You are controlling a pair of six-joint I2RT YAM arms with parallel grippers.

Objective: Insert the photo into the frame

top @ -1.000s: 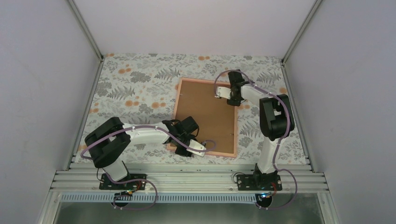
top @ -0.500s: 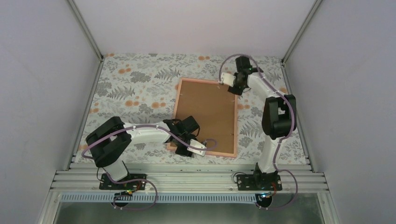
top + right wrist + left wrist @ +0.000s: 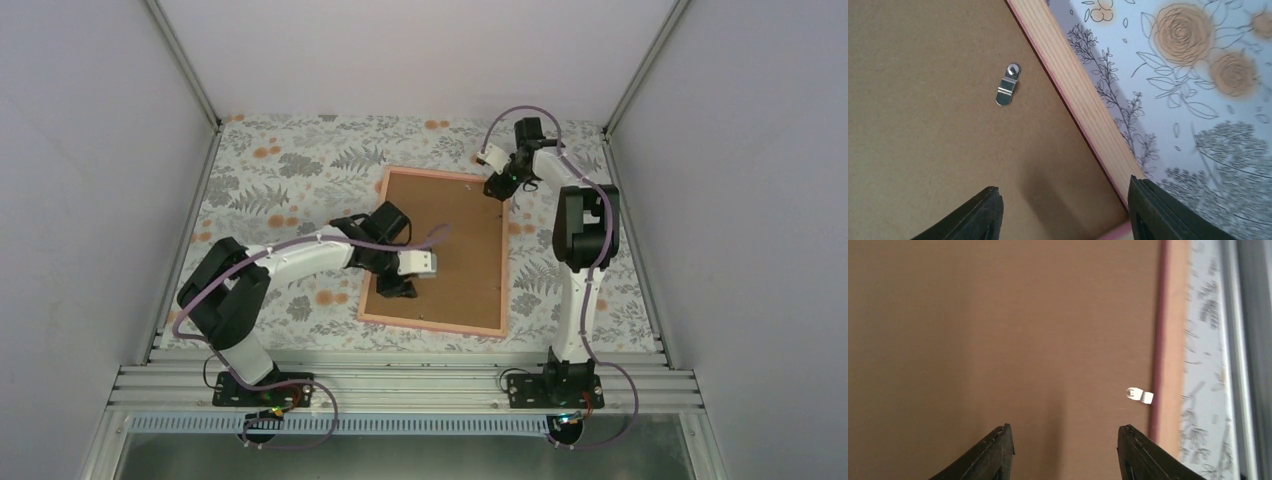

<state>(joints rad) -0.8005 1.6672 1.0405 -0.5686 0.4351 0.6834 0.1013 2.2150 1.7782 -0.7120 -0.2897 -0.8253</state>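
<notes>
Brown backing board (image 3: pixel 455 235) seated inside the pink frame (image 3: pixel 430 325), the whole lying face down just right of the middle of the flower-patterned table (image 3: pixel 290 170), long sides running from the near edge toward the far edge. Left gripper (image 3: pixel 1065 427) poised low over the board's near-left part, fingers spread and clasping nothing, a small metal clip (image 3: pixel 1139 395) ahead and to one side, just beside the frame's edge. Right gripper (image 3: pixel 1064 184) stationed at the frame's far-right corner, likewise released and empty, with a second clip (image 3: pixel 1008 85) lying flat on the board close to the frame's wooden edge. Photo nowhere in sight: possibly sandwiched beneath the board, possibly elsewhere, impossible to tell. Face-down placement presumably chosen to keep the back reachable for loading and for working the clips. Stations at opposite corners likely meant to let each arm tend its own side without crossing. Judging by the seated board, late in the job, with clips perhaps left to turn or check.
</notes>
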